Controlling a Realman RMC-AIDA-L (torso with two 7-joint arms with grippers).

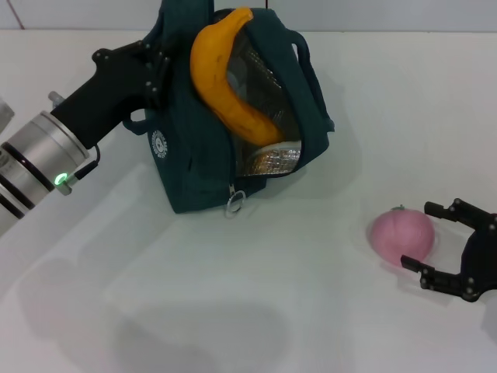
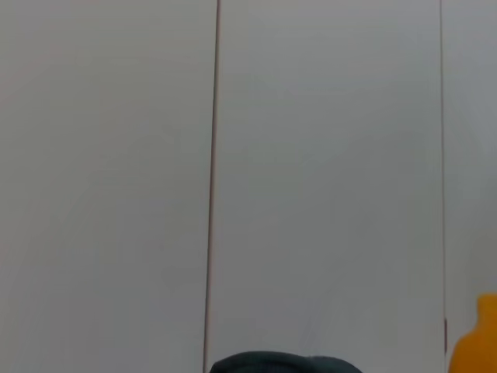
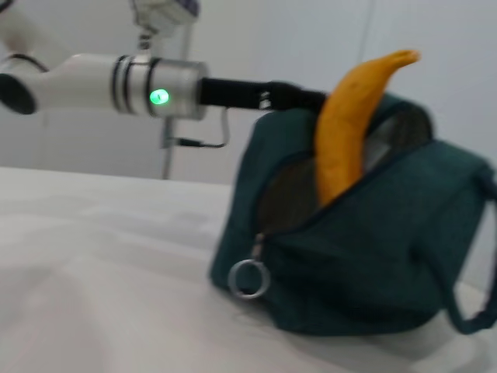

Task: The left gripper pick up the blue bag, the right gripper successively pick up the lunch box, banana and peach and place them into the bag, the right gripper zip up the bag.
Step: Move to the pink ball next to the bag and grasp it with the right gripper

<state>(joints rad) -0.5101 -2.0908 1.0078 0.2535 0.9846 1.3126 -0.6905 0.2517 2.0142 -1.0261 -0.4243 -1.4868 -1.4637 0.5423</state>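
Note:
The blue bag [image 1: 194, 148] stands open on the white table, with its top edge held by my left gripper [image 1: 153, 68], which is shut on it. A yellow banana [image 1: 225, 78] leans in the bag's opening, half sticking out. The bag [image 3: 373, 233] and the banana [image 3: 349, 132] also show in the right wrist view. The pink peach [image 1: 397, 233] lies on the table at the right. My right gripper [image 1: 417, 235] is open, with its fingers on either side of the peach's right part. The lunch box is not visible.
The zipper's ring pull [image 1: 235, 203] hangs at the bag's lower front and also shows in the right wrist view [image 3: 248, 278]. The bag's strap [image 1: 311, 70] loops at its right side. The left arm [image 3: 140, 81] reaches in from the left.

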